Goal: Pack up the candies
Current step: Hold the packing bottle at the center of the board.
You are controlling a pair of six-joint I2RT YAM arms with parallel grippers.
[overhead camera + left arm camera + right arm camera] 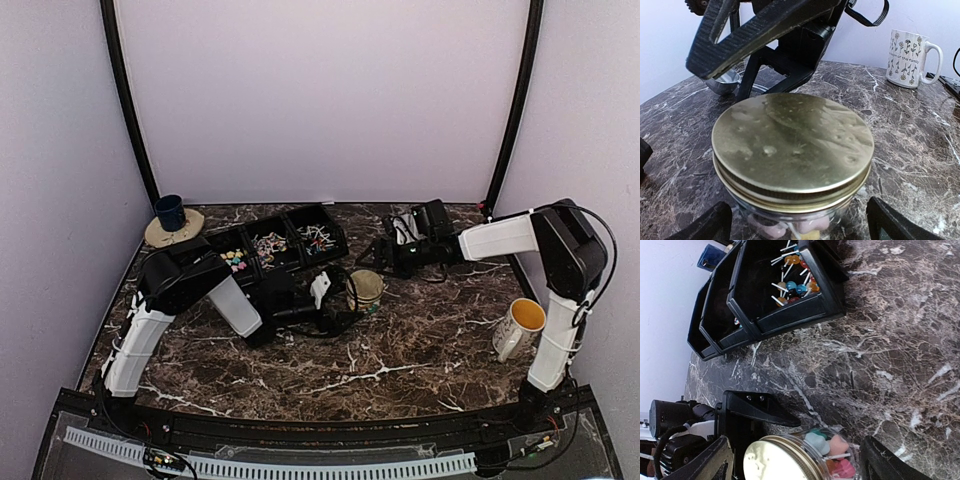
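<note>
Left pincer (800,221) and right pincer (797,460) both spread, I face the gold-lidded glass jar (365,290) on the desk (920,140), candies (832,452) inside; slippery, breakable glass, I judge it best gripped at the ribbed rim of its lid (792,145)

**Entry: robot manipulation test cell, laboratory setting.**

- Enclosure: plain pale wall panels (320,100) on three sides, from 9 through 12 to 3 o'clock. Black corner poles (128,100) stand at 11 and 1 o'clock. No windows or room furniture in view.
- Work surface: one dark marble-pattern tabletop (420,350) fills the cell floor.
- Fixed equipment: left arm (140,340) based at 7 o'clock and right arm (560,330) based at 5 o'clock, both with exposed cabling. A white perforated cable strip (300,465) runs along the edge at 6 o'clock.
- Props, staged rather than lived-in: a row of black bins (790,315) at 11 o'clock, a navy cup (170,212) at 10 o'clock, a white mug (518,328) at 4 o'clock.
</note>
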